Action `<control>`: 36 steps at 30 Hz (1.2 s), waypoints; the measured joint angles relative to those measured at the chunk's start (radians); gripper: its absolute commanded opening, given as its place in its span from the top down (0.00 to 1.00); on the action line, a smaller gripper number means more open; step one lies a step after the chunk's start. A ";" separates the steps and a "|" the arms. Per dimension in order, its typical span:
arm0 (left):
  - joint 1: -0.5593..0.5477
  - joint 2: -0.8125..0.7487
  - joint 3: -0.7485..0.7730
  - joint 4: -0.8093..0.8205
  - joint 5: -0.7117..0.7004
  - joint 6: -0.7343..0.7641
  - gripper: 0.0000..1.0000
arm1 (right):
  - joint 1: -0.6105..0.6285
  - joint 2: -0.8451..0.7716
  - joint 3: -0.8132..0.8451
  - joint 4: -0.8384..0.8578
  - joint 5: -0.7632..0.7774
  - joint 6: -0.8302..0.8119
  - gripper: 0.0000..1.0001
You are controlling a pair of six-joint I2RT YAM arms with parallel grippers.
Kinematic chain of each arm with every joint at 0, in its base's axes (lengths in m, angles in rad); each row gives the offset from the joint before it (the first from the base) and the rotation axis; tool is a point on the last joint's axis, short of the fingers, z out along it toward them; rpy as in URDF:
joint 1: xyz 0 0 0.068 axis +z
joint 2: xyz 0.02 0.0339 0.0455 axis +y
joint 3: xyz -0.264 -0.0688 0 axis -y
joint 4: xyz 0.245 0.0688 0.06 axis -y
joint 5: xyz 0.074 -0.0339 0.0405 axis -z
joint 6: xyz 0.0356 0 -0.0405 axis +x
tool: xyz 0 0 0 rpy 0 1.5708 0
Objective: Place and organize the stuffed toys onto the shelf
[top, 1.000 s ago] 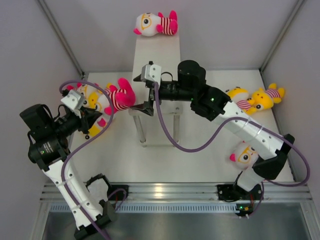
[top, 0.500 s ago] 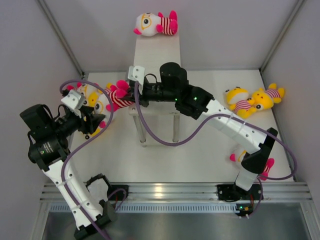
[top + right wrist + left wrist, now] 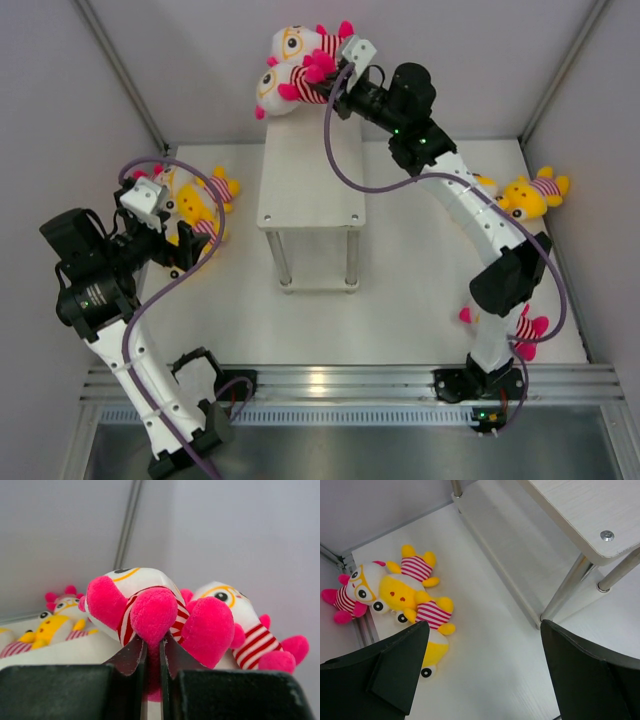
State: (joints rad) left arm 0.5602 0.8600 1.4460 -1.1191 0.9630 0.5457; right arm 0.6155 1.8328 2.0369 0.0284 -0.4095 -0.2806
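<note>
My right gripper [image 3: 330,92] [image 3: 152,647] is shut on a pink limb of a white-headed stuffed toy [image 3: 283,85] [image 3: 142,605] over the far end of the shelf [image 3: 310,185]. That toy presses against a second white-headed toy [image 3: 297,42] [image 3: 240,617] lying at the shelf's far end. My left gripper [image 3: 188,243] [image 3: 485,672] is open and holds nothing, high over the table to the left of the shelf. Just beyond it lie two yellow toys [image 3: 200,205] [image 3: 405,587] and another white-headed one [image 3: 352,587].
A yellow toy [image 3: 530,195] lies by the right wall. A white-headed toy [image 3: 500,322] lies near the right arm's base, partly hidden by the arm. The shelf's metal legs [image 3: 565,592] and lower board [image 3: 520,555] stand right of my left gripper.
My left gripper opened and let go of the white-headed toy. My right gripper shut on it and carried it from beside the shelf to the shelf's far end.
</note>
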 measured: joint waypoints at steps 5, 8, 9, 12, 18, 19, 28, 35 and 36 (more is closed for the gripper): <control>0.000 0.006 -0.001 0.000 -0.008 0.004 0.01 | -0.103 0.092 -0.024 0.046 -0.050 0.032 1.00; 0.000 0.018 -0.004 0.000 -0.011 0.004 0.01 | -0.139 0.102 -0.087 0.095 -0.071 0.058 1.00; 0.000 0.023 -0.005 0.000 -0.012 0.004 0.01 | -0.148 0.102 -0.095 0.115 -0.078 0.066 1.00; 0.000 0.036 -0.010 0.000 -0.013 0.004 0.01 | -0.164 0.102 -0.100 0.153 -0.090 0.075 1.00; 0.000 0.058 -0.019 0.000 -0.013 0.008 0.01 | -0.185 0.113 -0.100 0.171 -0.092 0.072 1.00; 0.000 0.060 -0.023 0.000 -0.013 0.010 0.01 | -0.187 0.114 -0.100 0.173 -0.090 0.072 1.00; 0.000 0.066 -0.053 0.001 -0.024 0.035 0.01 | -0.207 0.116 -0.100 0.174 -0.089 0.061 1.00; 0.000 0.073 -0.074 0.001 -0.049 0.066 0.01 | -0.221 0.116 -0.100 0.167 -0.111 0.060 0.40; 0.000 0.079 -0.080 0.002 -0.060 0.071 0.01 | -0.222 0.116 -0.100 0.164 -0.113 0.061 0.35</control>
State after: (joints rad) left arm 0.5598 0.9386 1.3663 -1.1172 0.9028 0.6163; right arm 0.3935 1.9484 1.9373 0.1921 -0.5228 -0.2192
